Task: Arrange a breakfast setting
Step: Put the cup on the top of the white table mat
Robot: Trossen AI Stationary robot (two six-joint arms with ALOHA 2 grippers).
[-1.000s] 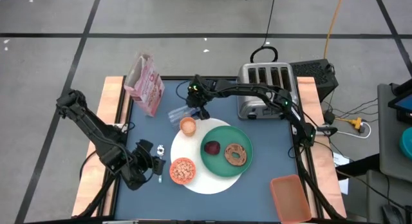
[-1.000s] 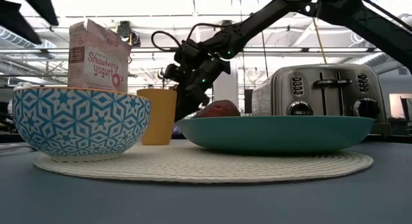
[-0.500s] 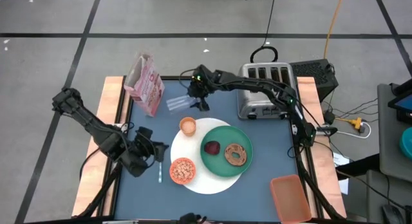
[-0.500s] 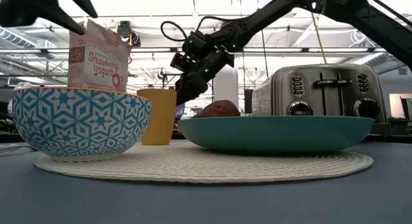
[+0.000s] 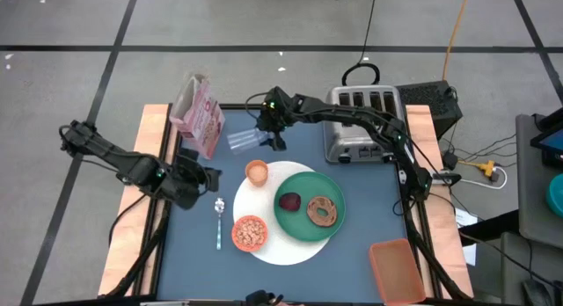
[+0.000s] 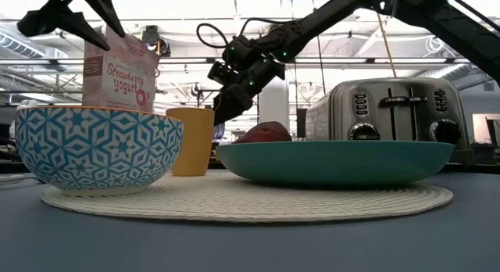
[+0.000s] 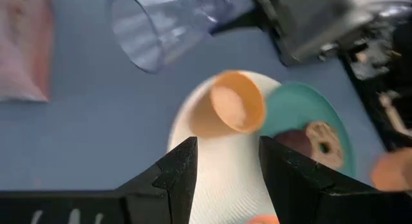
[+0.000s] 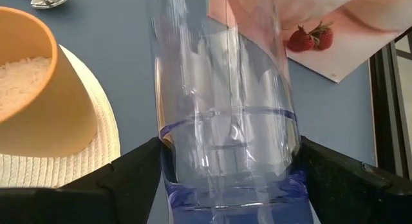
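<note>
1. Blue tabletop (image 5: pixel 352 209) carries our setting: a white round woven mat (image 5: pixel 274 246) with a teal-green round plate (image 5: pixel 303 222) on it, which we take as our landmark.
2. On the plate lie a dark red fruit (image 5: pixel 289 201) and a brown bagel (image 5: pixel 323 210); an orange cup (image 5: pixel 256 172) stands just beyond its far-left edge, and a patterned bowl (image 5: pixel 249 233) sits at its left.
3. Our right gripper (image 5: pixel 266 133) grips a clear glass (image 5: pixel 241 141) by its base, lifted above the table beyond the cup.
4. The glass lies nearly on its side, its long axis running across the table and its open mouth pointing away from the plate toward the pink yogurt carton (image 5: pixel 201 117).
5. We judge the step is standing it up: turn the mouth skyward, lower it beside the cup, and only then release.
6. Our left gripper (image 5: pixel 211 177) hangs left of the plate, partly parted and empty, above a metal spoon (image 5: pixel 219 220) lying beside the bowl.
</note>
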